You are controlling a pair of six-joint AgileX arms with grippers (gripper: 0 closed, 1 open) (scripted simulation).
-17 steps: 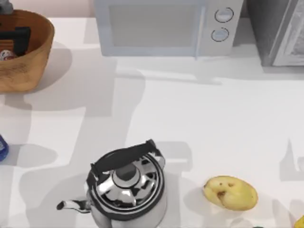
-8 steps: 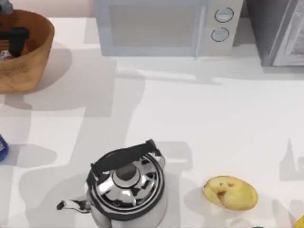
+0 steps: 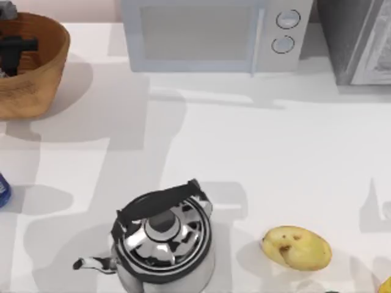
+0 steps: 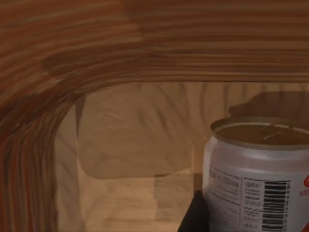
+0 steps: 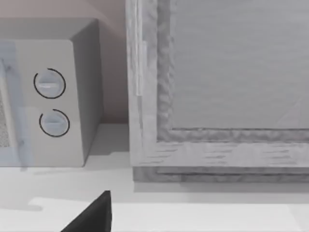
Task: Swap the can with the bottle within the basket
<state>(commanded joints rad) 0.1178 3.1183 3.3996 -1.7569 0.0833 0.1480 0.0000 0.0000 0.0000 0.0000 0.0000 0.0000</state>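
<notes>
The left hand (image 3: 13,49) hung inside the basket (image 3: 43,73); whether its fingers were apart or together could not be told. The can (image 4: 258,174) stood upright just beside the hand on the basket floor, the ribbed wall behind it. Well apart from the hand, the bottle (image 3: 3,189) stood on the counter (image 3: 256,152), with the kettle (image 3: 162,241) farther off.

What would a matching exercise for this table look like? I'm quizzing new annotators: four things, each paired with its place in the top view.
Things:
1. basket
2. kettle
3. potato
4. microwave

Places:
a. near edge, right of centre
b. far left corner
c. far edge, centre
d. near edge, left of centre

Pairs: 1-b, 2-d, 3-a, 4-c
</notes>
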